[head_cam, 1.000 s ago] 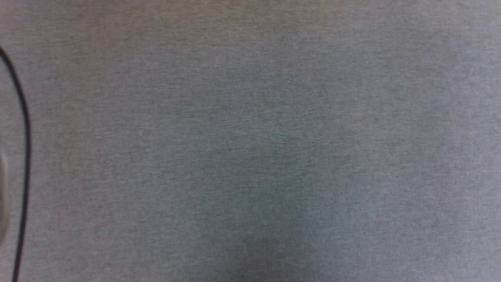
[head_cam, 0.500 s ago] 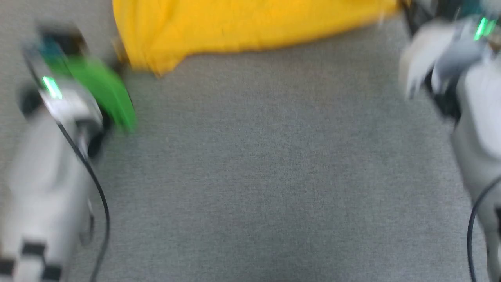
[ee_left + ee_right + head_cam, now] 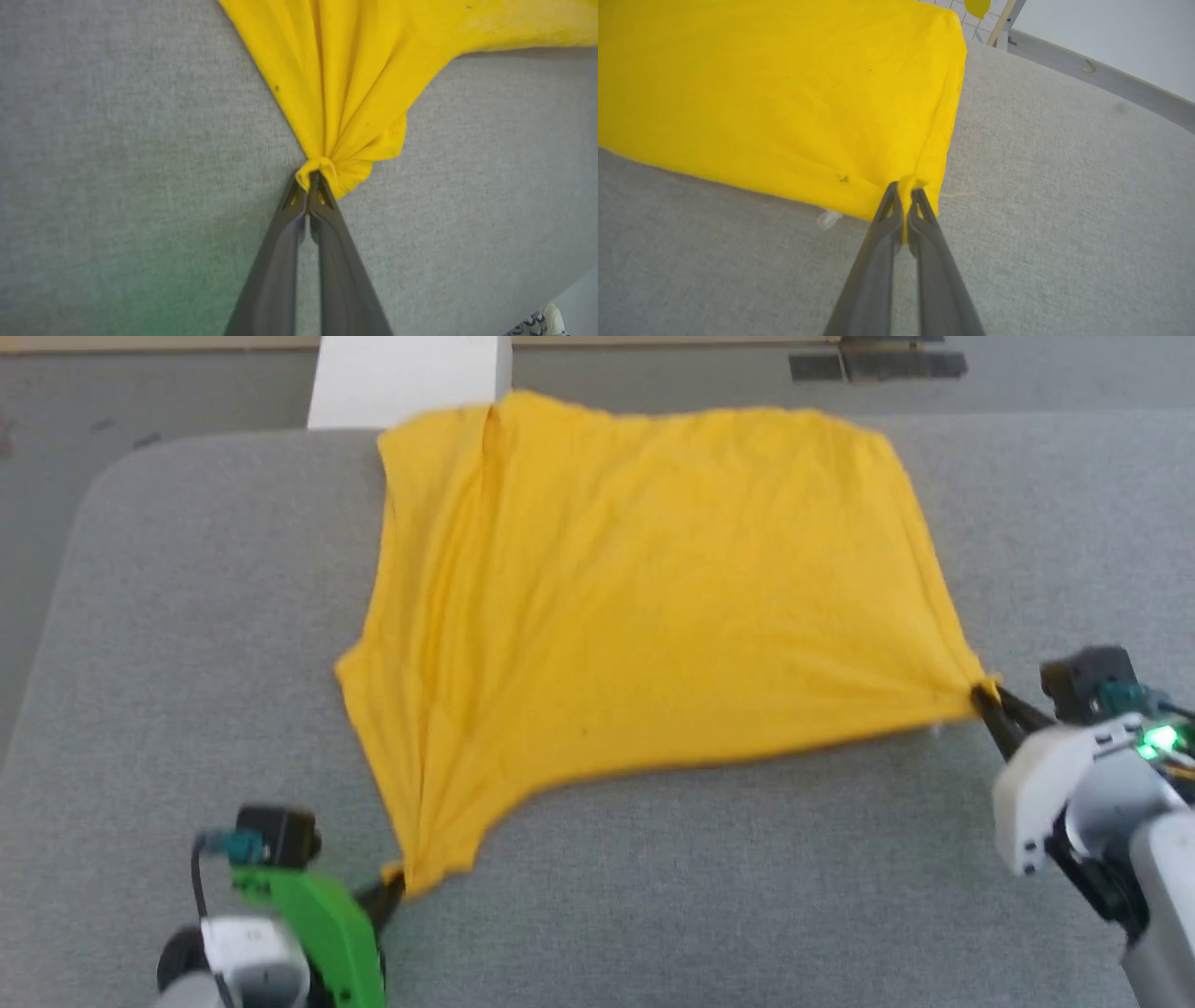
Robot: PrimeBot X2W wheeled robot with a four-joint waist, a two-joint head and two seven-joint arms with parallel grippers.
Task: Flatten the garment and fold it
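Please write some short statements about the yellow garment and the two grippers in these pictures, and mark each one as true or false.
1. The left gripper is shut on a corner of the garment. True.
2. The right gripper is open and hangs clear of the garment. False: it is shut on another corner of it.
3. The garment is bunched into a ball. False: it lies spread out, with creases running toward the left gripper.
4. The garment lies on a grey table. True.
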